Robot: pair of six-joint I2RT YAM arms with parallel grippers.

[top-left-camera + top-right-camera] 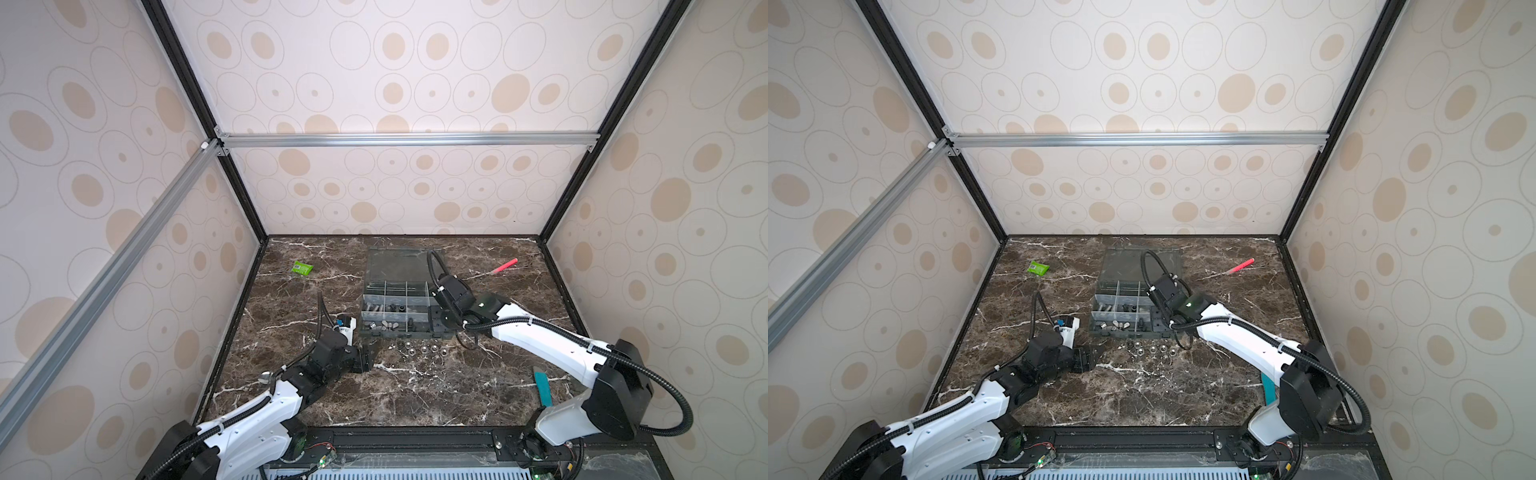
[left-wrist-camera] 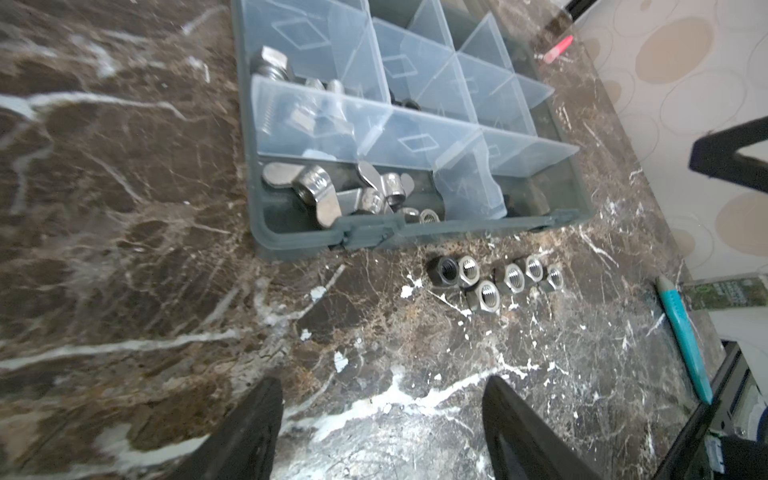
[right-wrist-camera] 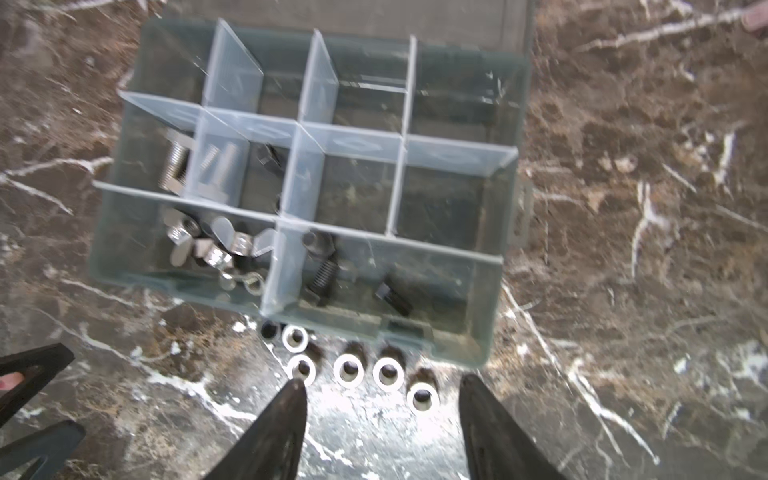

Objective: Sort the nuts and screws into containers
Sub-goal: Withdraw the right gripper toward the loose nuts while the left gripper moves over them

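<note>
Several cells (image 3: 351, 142) of the grey plastic organizer box (image 2: 299, 245) hold hardware: silver threaded bolts (image 3: 172, 166) in its middle-left cell, silver wing nuts (image 2: 316, 187) in its front-left cell, black screws (image 3: 324, 274) in the cell right of those. Six loose hex nuts (image 2: 482, 296), one black and five silver, lie on the brown marbled surface (image 2: 124, 249) just before the box's front wall. Off the box's front-left corner the left pincer (image 2: 382, 382) hangs spread and empty; the right pincer (image 3: 382, 380), also spread and empty, hovers over those nuts.
</note>
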